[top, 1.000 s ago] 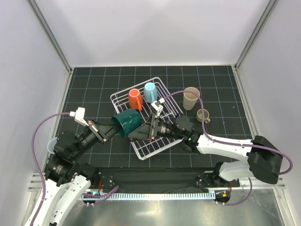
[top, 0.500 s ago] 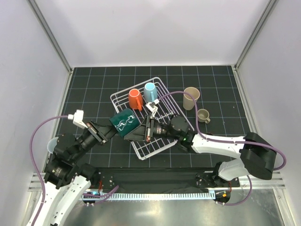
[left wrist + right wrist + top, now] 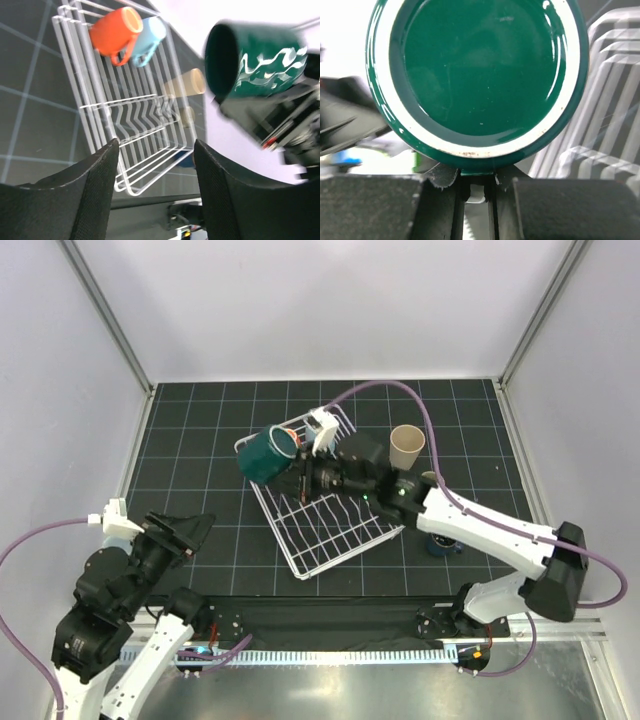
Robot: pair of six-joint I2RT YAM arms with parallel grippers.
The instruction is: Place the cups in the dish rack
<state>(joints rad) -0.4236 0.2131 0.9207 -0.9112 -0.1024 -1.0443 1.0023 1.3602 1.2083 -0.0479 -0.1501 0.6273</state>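
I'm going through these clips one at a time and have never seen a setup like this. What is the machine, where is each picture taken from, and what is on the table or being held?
The machine is two robot arms bolted at the near edge of a table, each ending in a two-finger gripper. The wide picture comes from a fixed camera above and behind the arms. The other two come from a camera on each wrist.

On the black table lies a white wire rack. An orange mug and a blue mug sit at its far end, and a beige tumbler stands beside it.

The right gripper is shut on a teal mug and holds it tilted above the rack's far corner. That arm's wrist picture is filled by the mug's round end. The left gripper is open and empty, at the near left.
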